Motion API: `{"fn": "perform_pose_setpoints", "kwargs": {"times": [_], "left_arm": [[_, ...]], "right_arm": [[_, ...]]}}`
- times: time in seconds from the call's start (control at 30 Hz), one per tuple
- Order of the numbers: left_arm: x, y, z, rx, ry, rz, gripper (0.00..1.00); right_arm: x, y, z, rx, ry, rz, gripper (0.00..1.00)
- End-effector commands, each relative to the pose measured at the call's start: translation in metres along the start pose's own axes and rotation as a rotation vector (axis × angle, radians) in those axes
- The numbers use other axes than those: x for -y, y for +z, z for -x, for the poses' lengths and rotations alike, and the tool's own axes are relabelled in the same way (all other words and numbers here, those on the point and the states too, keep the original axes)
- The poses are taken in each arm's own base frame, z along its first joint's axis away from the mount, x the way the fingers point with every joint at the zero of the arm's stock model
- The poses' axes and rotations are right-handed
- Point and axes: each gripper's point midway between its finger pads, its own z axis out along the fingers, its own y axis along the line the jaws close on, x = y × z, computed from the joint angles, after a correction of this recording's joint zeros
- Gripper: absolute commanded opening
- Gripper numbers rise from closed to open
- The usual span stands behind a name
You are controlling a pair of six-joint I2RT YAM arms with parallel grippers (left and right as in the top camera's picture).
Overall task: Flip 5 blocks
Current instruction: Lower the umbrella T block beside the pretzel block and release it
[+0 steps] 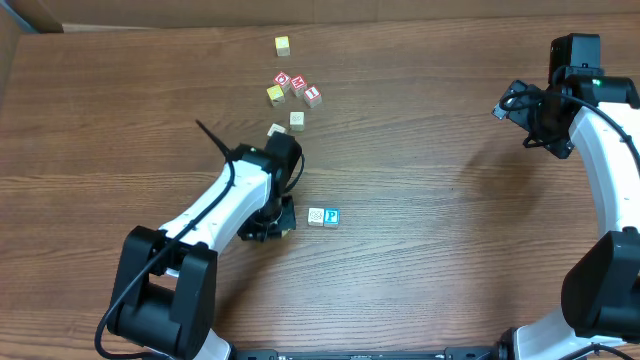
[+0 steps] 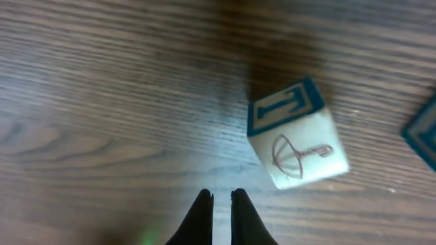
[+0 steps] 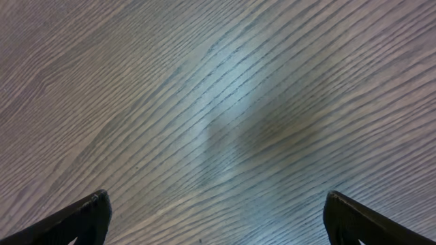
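Left gripper (image 2: 219, 204): clenched. I see the two fingertips almost meeting at the bottom centre of the left wrist view, with nothing caught between them.
Left arm (image 1: 215, 205): in the overhead view it runs from the lower left toward the middle, and its tool end sits just left of a pair of blocks.
Pair of blocks: a cream block (image 1: 316, 216) and the blue P block (image 1: 331, 216) touch side by side, a little below the centre of the frame.
Umbrella block (image 2: 296, 133): right of centre in the left wrist view, up and to the right of the fingertips and clear of them. It has a blue-bordered face on its side and a cream face with a thin umbrella drawing on top.
Blue-edged block (image 2: 422, 133): cut off by the right edge of that view, so I cannot read its face.
Upper group: a pale block (image 1: 297, 119) and another pale one (image 1: 277, 130) lie close to the arm. Above them are a yellow cube (image 1: 275, 94) and three red-and-white cubes (image 1: 299, 84).
Top block (image 1: 283, 45): alone near the upper edge, left of centre.
Right gripper (image 3: 216, 197): released, with its fingers spread to the bottom corners and only table (image 3: 218, 82) grain between them.
Right arm (image 1: 600, 150): along the right edge of the overhead view, well apart from every block.
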Motion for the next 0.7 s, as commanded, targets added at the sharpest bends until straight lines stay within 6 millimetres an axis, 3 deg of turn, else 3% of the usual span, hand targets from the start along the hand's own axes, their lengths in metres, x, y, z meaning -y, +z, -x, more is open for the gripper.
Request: {"fn": "perform_pose_setpoints", "kwargs": {"times": [0.0, 0.17, 0.3, 0.67], "left_arm": [[0.003, 0.007, 0.004, 0.020, -0.017, -0.023, 0.04], [0.021, 0.004, 0.029, 0.119, -0.013, -0.102, 0.04], [0.032, 0.003, 0.031, 0.123, -0.010, -0.155, 0.04], [0.037, 0.001, 0.041, 0.164, 0.007, -0.177, 0.04]], "right_arm": [[-0.003, -0.009, 0.007, 0.030, -0.004, 0.015, 1.00], [-0.003, -0.009, 0.007, 0.030, -0.004, 0.015, 1.00], [-0.003, -0.009, 0.007, 0.030, -0.004, 0.015, 1.00], [-0.003, -0.009, 0.007, 0.030, -0.004, 0.015, 1.00]]}}
